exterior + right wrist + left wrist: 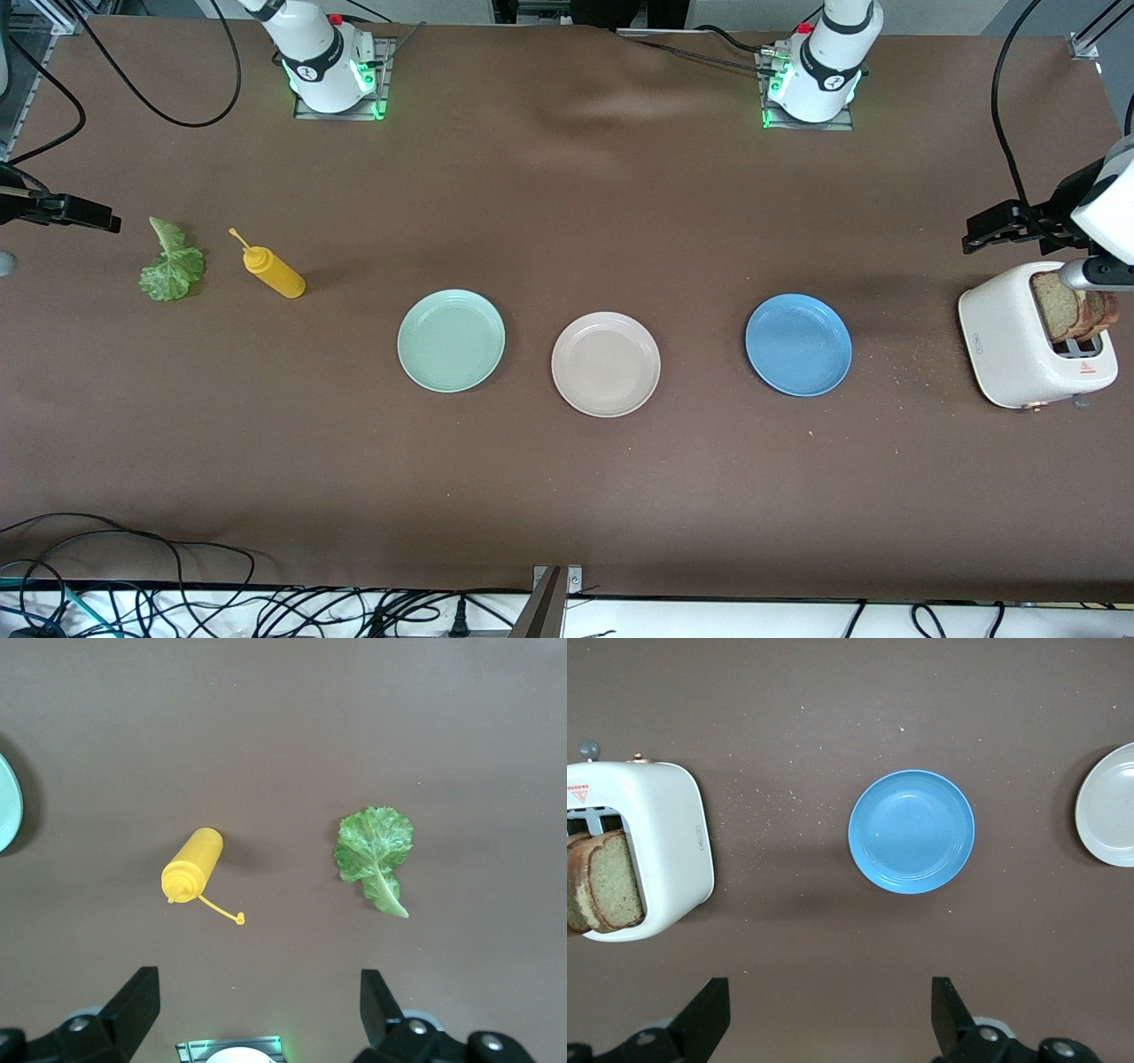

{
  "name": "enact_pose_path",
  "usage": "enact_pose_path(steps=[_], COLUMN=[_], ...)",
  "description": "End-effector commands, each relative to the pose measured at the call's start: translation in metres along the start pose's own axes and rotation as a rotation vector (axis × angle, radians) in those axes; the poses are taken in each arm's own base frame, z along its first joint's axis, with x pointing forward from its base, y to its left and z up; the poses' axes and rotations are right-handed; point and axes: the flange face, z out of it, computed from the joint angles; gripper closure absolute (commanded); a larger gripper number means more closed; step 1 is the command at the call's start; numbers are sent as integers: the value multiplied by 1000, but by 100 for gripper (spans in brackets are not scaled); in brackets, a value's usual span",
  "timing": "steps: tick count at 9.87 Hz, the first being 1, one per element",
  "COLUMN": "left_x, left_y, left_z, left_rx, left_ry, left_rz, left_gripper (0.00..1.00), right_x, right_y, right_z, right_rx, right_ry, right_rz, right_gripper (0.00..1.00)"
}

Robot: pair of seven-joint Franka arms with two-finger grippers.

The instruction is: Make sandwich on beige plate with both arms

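Two brown bread slices (pixel 1072 308) stand in a white toaster (pixel 1010 341) at the left arm's end of the table; they also show in the left wrist view (pixel 607 881). A green lettuce leaf (pixel 173 266) lies at the right arm's end, also in the right wrist view (pixel 374 850). The beige plate (pixel 606 363) is bare, in the middle of the table. My left gripper (pixel 983 232) is open and empty, high over the table beside the toaster (pixel 830 992). My right gripper (pixel 97 217) is open and empty, high over the table by the lettuce (pixel 259 979).
A mint green plate (pixel 451 340) and a blue plate (pixel 798 344) flank the beige plate. A yellow squeeze bottle (pixel 275 273) lies on its side between the lettuce and the mint plate. Crumbs dot the cloth between the blue plate and the toaster.
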Motion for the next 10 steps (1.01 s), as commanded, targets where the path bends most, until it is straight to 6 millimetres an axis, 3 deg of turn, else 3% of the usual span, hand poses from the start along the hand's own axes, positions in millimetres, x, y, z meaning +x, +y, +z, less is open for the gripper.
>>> enact_pose_path(steps=[1,2,3,4,5,8,9,10], left_x=[17,19,38,42,41,48,47,47], left_y=[-30,-53,-86,-95,-101,-132,-156,-167], left_z=[20,30,75,95,95,123,135,139], left_rx=[10,1,-23,-12,-7,-23,-16,7], left_ry=[-37,-57,-129,-167,-172,-209,-225,-230], left_rz=[-43,-76,-122,-133,-147,-189,-218,-225], left_gripper=[0,0,0,0,0,0,0,0], right_x=[-4,-3,-4,-4,-4,-4,-4,-4], right_y=[5,5,8,8,8,8,8,8], right_z=[-4,-3,-3,-3,-3,-3,-3,-3], right_rx=[-1,-1,1,1,1,1,1,1], right_ry=[-6,-8,-9,-9,-9,-9,-9,-9], right_rz=[-12,-11,-6,-6,-6,-6,-6,-6], right_gripper=[0,0,0,0,0,0,0,0])
